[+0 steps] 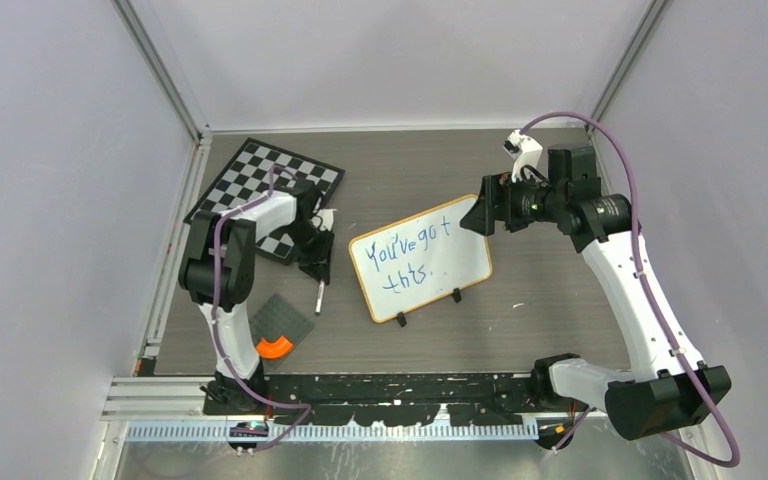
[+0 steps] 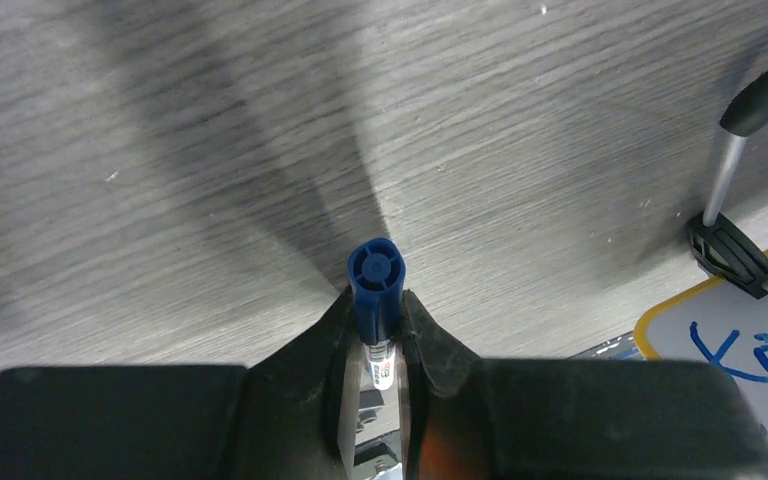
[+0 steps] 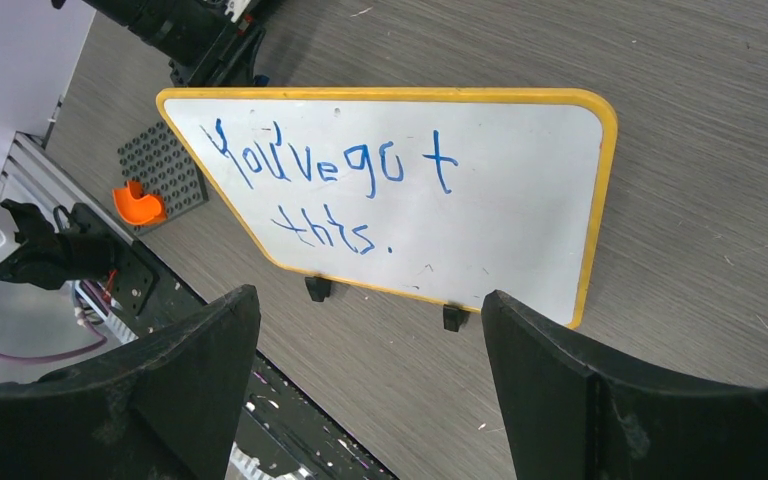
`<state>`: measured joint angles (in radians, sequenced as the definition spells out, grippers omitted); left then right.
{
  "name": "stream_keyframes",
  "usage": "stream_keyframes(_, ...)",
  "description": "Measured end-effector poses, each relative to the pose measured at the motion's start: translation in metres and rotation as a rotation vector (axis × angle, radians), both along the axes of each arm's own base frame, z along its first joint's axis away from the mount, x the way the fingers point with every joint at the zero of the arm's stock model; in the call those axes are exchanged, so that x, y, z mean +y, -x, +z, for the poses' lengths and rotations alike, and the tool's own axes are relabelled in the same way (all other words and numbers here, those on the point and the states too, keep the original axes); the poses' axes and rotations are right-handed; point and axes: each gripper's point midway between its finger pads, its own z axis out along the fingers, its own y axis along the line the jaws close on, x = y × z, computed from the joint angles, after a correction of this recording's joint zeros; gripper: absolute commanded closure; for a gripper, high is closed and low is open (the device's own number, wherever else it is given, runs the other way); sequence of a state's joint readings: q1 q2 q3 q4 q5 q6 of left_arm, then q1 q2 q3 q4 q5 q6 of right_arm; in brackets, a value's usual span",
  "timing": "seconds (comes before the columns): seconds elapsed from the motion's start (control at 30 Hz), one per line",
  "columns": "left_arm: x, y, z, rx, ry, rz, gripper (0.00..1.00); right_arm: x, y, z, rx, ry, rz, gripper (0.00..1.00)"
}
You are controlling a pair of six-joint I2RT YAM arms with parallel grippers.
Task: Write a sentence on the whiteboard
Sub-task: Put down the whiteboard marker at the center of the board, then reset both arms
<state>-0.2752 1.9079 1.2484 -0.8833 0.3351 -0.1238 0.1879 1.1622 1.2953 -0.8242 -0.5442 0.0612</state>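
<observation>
Top external: whiteboard (image 1: 420,258) long axis crosswise, feet (image 1: 401,320) nearward; left end effector (image 1: 317,270) grips marker (image 2: 375,285), right end effector (image 1: 478,215) gaping.

Smooth whiteboard (image 3: 500,230) stands on matt wood-grain table (image 3: 710,300).

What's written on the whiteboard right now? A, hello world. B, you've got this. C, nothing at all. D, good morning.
B: the whiteboard carries blue handwriting on two lines, "You've got" above "this.", clearly legible in the right wrist view.
</observation>
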Motion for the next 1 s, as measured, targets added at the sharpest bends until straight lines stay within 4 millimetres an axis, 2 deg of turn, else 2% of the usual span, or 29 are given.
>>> stream_keyframes(0.2,-0.003,-0.004,-0.001,0.008,-0.023,-0.002,0.68,0.0,0.0,0.0,0.0,0.001,-0.001,0.13)
stream_keyframes(0.4,-0.001,-0.008,0.001,-0.002,-0.049,-0.009,0.49,-0.001,0.0,-0.001,0.001,0.003,-0.005,0.1)
stream_keyframes(0.47,0.0,-0.009,0.004,-0.015,-0.057,-0.017,0.47,-0.002,-0.001,0.0,-0.002,0.008,-0.013,0.09)
stream_keyframes(0.5,0.001,-0.01,0.007,-0.023,-0.058,-0.021,0.36,-0.003,-0.002,0.0,-0.003,0.011,-0.018,0.09)
stream_keyframes(0.57,0.001,-0.013,0.016,-0.045,-0.055,-0.03,0.3,-0.007,-0.004,0.003,-0.006,0.018,-0.035,0.09)
stream_keyframes(0.67,0.001,-0.026,0.047,-0.133,-0.047,-0.052,0.13,-0.015,-0.01,0.013,-0.016,0.021,-0.066,0.09)
stream_keyframes(0.7,0.002,-0.033,0.063,-0.183,-0.047,-0.063,0.09,-0.019,-0.013,0.017,-0.022,0.02,-0.08,0.09)
stream_keyframes(0.73,0.003,-0.046,0.09,-0.27,-0.043,-0.069,0.03,-0.023,-0.018,0.022,-0.029,0.017,-0.094,0.09)
stream_keyframes(0.77,0.003,-0.048,0.096,-0.291,-0.042,-0.072,0.01,-0.028,-0.022,0.027,-0.035,0.015,-0.112,0.09)
stream_keyframes(0.83,0.011,-0.064,0.133,-0.396,-0.03,-0.071,0.0,-0.04,-0.031,0.033,-0.04,0.011,-0.149,0.09)
stream_keyframes(0.93,0.038,-0.088,0.182,-0.538,-0.01,-0.005,0.0,-0.068,-0.041,0.037,-0.033,0.011,-0.22,0.09)
stream_keyframes(1.0,0.072,-0.101,0.207,-0.611,-0.013,0.071,0.0,-0.086,-0.047,0.036,-0.024,0.013,-0.26,0.09)
